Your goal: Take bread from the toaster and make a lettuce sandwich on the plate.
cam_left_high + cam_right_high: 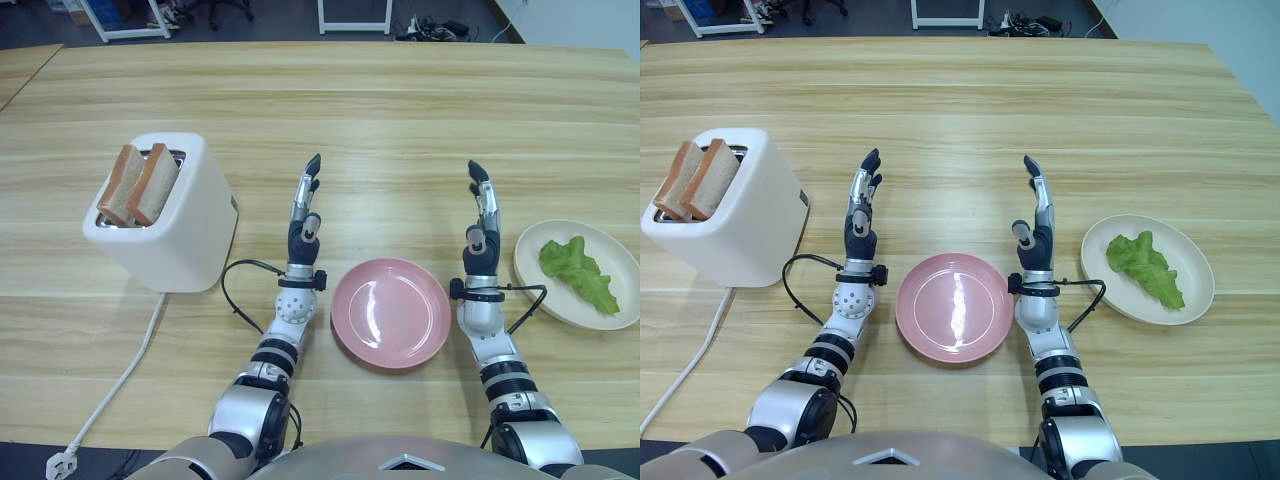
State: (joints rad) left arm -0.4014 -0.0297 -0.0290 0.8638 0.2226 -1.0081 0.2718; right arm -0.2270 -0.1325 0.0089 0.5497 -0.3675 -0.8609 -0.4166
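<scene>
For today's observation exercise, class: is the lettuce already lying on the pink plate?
No, the lettuce lies on the cream plate, to the right of the pink plate.

Glossy pink plate point(390, 312); wood-grain table point(400, 110); white toaster point(190, 230).

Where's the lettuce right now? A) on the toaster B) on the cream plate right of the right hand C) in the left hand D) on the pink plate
B: the lettuce lies on the cream plate, just right of the open right hand.
</scene>
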